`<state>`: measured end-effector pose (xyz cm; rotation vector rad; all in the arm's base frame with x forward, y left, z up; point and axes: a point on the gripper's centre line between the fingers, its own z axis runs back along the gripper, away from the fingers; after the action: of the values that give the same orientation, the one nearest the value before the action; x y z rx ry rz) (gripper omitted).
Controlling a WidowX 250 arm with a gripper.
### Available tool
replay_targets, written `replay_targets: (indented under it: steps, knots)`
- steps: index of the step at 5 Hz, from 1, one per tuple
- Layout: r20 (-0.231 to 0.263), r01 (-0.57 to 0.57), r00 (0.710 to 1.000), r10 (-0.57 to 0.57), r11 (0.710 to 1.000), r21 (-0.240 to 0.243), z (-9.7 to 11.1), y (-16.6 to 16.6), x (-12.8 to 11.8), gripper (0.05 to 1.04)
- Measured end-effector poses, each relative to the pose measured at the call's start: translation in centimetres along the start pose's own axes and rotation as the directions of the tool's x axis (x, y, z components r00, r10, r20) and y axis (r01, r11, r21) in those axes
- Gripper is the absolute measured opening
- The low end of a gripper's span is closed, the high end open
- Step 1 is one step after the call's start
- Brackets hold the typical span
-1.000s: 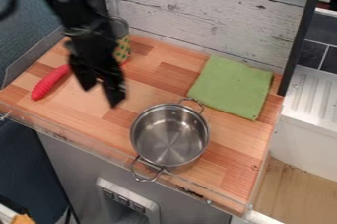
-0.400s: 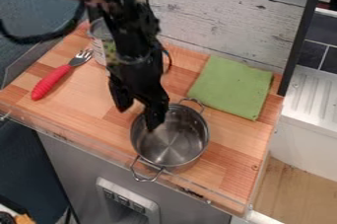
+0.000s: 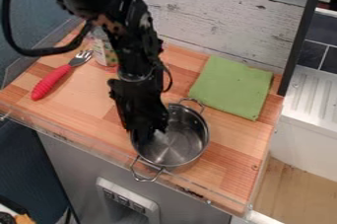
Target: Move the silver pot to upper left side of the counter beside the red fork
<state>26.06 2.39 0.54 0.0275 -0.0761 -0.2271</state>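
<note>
My gripper (image 3: 150,131) hangs over the left side of the silver pot (image 3: 176,144), its lower end at the pot's left wall and hiding part of that rim. The pot stands upright near the counter's front edge, one handle toward the back and one toward the front. The red-handled fork (image 3: 52,81) lies at the left of the wooden counter (image 3: 223,144), tines pointing to the upper right, apart from the pot.
A green cloth (image 3: 230,87) lies flat behind and right of the pot. Behind the arm, near the back left, stands a patterned can (image 3: 104,53). A low clear rail runs along the front edge, and a wooden wall (image 3: 217,16) closes off the back.
From the upper left near the fork, the gripper has moved right and down to the pot's left side. The fork's tines, earlier hidden by the arm, are uncovered. The pot has not moved.
</note>
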Motion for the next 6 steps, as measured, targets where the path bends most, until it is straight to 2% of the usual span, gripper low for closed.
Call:
replay_targets:
  steps: [1, 2, 3, 4, 5, 6]
  knots:
    - [0.018, -0.01, 1.0, 0.01, 1.0, -0.002, 0.5, -0.2, 0.1, 0.154]
    - [0.039, -0.017, 0.999, 0.018, 1.0, -0.018, 2.0, -0.4, 0.3, 0.08]
    - [0.058, -0.081, 0.995, 0.084, 0.995, -0.05, 4.0, 0.9, 0.2, 0.077]
    - [0.109, -0.197, 0.973, 0.204, 0.978, -0.068, 6.4, 5.1, -0.1, 0.077]
    - [0.09, -0.276, 0.955, 0.281, 0.959, -0.063, 6.0, 9.1, -0.7, 0.077]
    - [0.058, -0.302, 0.951, 0.304, 0.953, -0.039, 3.9, 11.5, -0.7, 0.077]
